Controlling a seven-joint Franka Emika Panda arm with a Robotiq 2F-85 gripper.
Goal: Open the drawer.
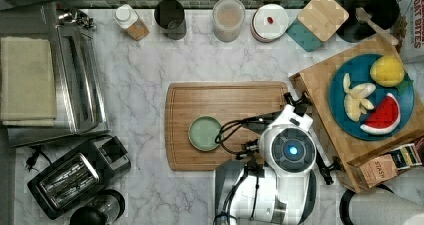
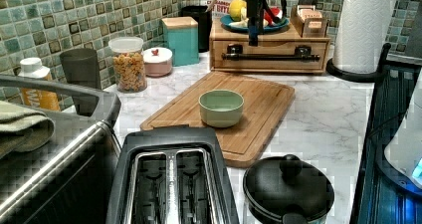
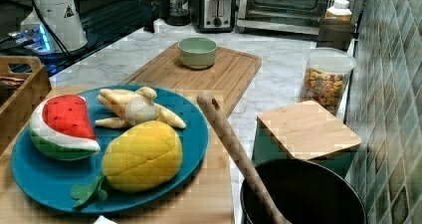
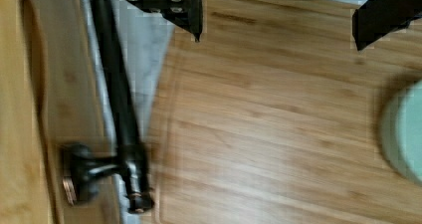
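The drawer (image 2: 271, 47) sits shut in the front of a light-wood box, with a slim black bar handle (image 2: 271, 56) across it. My gripper (image 2: 254, 41) hangs just in front of the box, above the handle's left part in the left view. In the top view the gripper (image 1: 295, 103) is at the box's edge beside the cutting board (image 1: 225, 105). In the wrist view the handle (image 4: 117, 84) runs along the drawer front (image 4: 47, 84), off to one side of both fingers (image 4: 171, 5). The gripper (image 4: 276, 22) is open, with nothing between its fingers.
A green bowl (image 1: 204, 133) stands on the cutting board close to my arm. A blue plate (image 1: 337, 92) of toy fruit rests on top of the box. Jars and canisters (image 1: 229, 19) line the back wall; a toaster (image 1: 75, 177) and toaster oven (image 1: 75, 80) are on the top view's left.
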